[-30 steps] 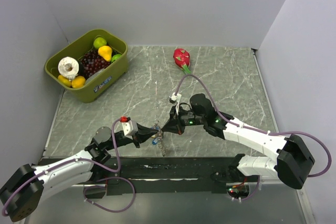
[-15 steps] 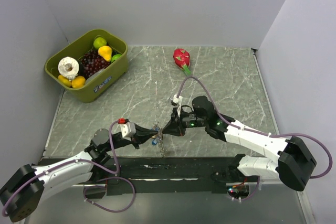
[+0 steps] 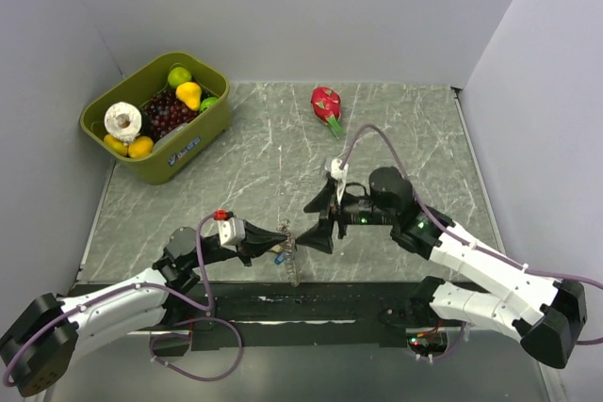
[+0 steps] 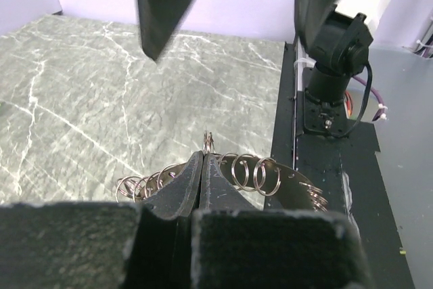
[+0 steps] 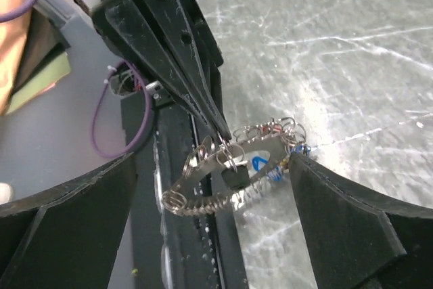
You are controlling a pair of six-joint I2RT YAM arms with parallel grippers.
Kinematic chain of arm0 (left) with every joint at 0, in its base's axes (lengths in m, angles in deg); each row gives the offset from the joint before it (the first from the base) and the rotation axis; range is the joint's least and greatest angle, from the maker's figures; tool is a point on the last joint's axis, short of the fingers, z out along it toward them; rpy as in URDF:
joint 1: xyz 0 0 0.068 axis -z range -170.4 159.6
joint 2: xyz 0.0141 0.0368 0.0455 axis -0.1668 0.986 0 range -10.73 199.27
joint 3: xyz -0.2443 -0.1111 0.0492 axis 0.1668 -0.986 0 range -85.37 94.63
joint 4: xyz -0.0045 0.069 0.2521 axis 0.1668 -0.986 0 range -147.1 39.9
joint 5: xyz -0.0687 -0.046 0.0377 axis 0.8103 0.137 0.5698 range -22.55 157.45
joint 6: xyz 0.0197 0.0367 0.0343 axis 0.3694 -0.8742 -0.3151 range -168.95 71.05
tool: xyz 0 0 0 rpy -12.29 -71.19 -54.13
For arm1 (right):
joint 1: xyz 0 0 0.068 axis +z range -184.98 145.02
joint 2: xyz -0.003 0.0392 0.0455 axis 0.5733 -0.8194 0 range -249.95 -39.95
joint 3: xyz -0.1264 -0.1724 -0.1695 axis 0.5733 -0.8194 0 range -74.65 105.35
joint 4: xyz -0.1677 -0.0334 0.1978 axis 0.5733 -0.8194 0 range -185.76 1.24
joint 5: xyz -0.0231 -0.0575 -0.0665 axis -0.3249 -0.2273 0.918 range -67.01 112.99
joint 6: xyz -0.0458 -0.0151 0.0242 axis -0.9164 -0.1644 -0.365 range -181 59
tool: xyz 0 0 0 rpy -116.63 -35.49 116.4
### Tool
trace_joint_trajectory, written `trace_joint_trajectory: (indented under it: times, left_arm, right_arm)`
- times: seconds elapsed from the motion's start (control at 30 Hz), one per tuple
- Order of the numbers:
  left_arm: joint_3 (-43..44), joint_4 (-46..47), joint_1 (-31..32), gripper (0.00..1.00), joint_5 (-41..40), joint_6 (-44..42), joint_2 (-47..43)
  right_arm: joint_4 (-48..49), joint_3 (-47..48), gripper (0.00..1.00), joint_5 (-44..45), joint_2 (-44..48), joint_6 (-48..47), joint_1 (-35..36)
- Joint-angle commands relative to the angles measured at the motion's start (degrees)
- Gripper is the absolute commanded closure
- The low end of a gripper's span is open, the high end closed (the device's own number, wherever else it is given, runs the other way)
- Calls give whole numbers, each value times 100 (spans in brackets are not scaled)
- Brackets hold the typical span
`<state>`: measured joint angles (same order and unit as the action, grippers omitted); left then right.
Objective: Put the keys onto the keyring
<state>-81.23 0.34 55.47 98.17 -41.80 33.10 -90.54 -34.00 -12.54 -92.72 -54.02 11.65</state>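
left gripper (image 3: 275,248): fingers pressed together on the rim of the keyring (image 3: 288,257); its own wrist view shows the two tips meeting at lower centre with the wire pinched between them
keyring: lower centre of the top view, just above the black near edge of the table (image 3: 396,129); it hangs tilted from the left pinch and looks lifted clear of the surface; the rim carries many small wire loops
keys (image 5: 259,162): one blue head sits against the hoop in the right wrist view; threaded on or only resting there, cannot tell
right gripper (image 3: 317,221): jaws spread wide, holding nothing; tips just right of the hoop and not touching it
change: one second ago the right fingers were narrow and met the hoop beside the left tips; they have since risen and opened; the left arm has barely moved
reading: the right arm has let go at the hoop; it has probably just fed a key on, or it is resetting for a fresh hold; these views do not settle which
next: confirm the blue key hangs from the hoop before the left pinch loosens
risk: a thin hoop in a single pinch may swing or twist
background: green bin (image 3: 203,134) of fruit at upper left, dragon fruit (image 3: 326,103) at upper centre, both well apart from the work
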Motion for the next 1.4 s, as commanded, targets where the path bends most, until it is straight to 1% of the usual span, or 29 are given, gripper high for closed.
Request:
trace_joint_trajectory:
  times: [0.0,0.13,0.23,0.33,0.43,0.53,0.57,0.67,0.7,0.8,0.9,0.97,1.0,1.03,1.07,1.1,1.13,1.2,1.23,1.27,1.37]
  left_arm:
    - [587,-24,28,99,215,22,-77]
    - [842,-314,19,99,224,-12,-24]
    - [1036,-499,28,99,215,-74,28]
    - [1185,-605,19,99,259,-118,134]
    - [1212,-517,28,99,277,-145,222]
    - [1142,-272,28,99,242,-197,301]
    - [1115,-184,28,99,224,-197,336]
    - [1045,159,19,99,259,-189,485]
    - [1053,221,27,99,320,-171,538]
    - [1150,379,19,99,408,-127,731]
    - [1273,476,28,99,444,-66,846]
    - [1326,529,28,99,356,-21,916]
    - [1387,511,28,99,260,-4,951]
    - [1440,468,28,99,172,5,1030]
    - [1484,424,28,99,136,-21,1074]
    - [1554,493,28,99,145,-39,1127]
    - [1581,581,28,99,136,-22,1206]
    - [1590,887,28,99,153,22,1285]
    - [1590,976,28,99,154,75,1373]
    - [1625,1029,19,99,215,66,1417]
    - [1677,1091,10,99,224,66,1531]
  right_arm:
    - [-1069,1067,0,395,-233,57,-14]
    - [-1500,1761,0,1256,-488,277,-22]
    - [-1387,2043,0,1408,-532,338,-49]
    - [-809,1948,0,1154,-541,426,-75]
    - [-771,2078,0,1145,-646,515,-172]
    - [-649,1983,0,1591,-516,418,-233]
    - [-509,1904,0,1610,-471,374,-268]
    - [-525,1763,0,1400,-409,24,-418]
    - [-542,1737,0,1208,-400,-291,-435]
    - [-298,1299,0,979,-111,-793,-462]
    - [-243,1096,0,908,249,-883,-523]
    - [-331,1069,7,907,399,-848,-602]
    - [-506,1103,13,1012,426,-769,-603]
    - [-612,1138,19,1300,452,-725,-620]
    - [-735,1165,18,1442,461,-707,-690]
    - [-797,1130,17,1513,487,-437,-751]
    - [-771,1060,16,1514,574,-365,-813]
    - [-622,789,16,1155,663,-251,-1006]
    - [-587,752,14,1006,672,-233,-1068]
    - [-613,743,12,673,646,-233,-1129]
    - [-823,910,12,206,514,-346,-1218]
